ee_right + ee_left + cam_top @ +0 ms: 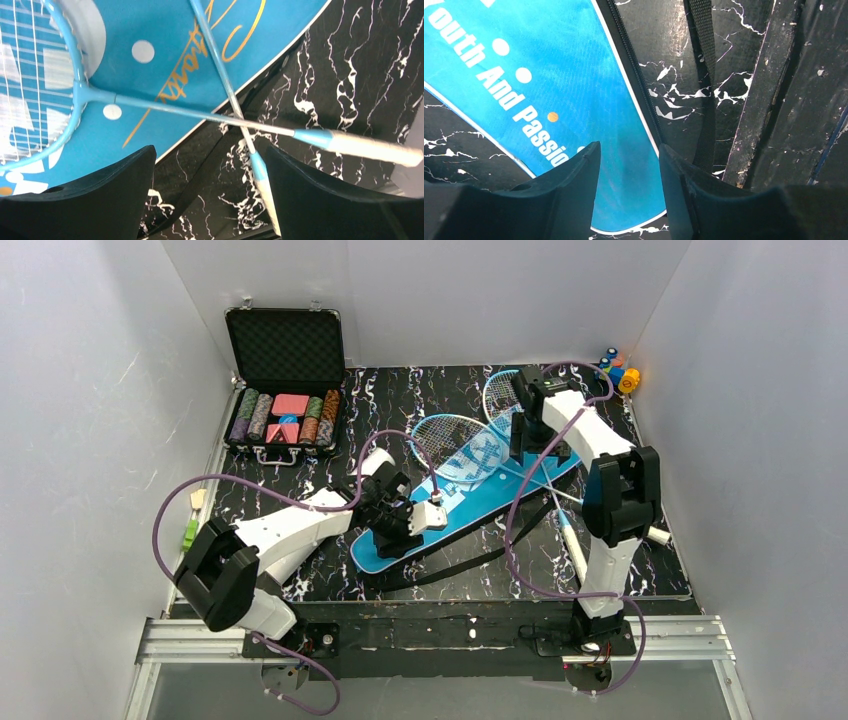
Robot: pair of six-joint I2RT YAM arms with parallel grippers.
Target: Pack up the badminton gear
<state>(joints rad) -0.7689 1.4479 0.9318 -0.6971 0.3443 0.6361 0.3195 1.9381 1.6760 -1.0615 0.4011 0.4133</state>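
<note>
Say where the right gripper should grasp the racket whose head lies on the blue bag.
Probably its white handle, from above, jaws across it: it lies flat on the table, clear of the bag and the other racket's crossing shaft.

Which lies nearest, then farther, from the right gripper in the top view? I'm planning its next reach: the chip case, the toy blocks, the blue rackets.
1. the blue rackets: directly under the right gripper, shafts crossing there.
2. the toy blocks: far right corner.
3. the chip case: far left corner, across the table.
</note>
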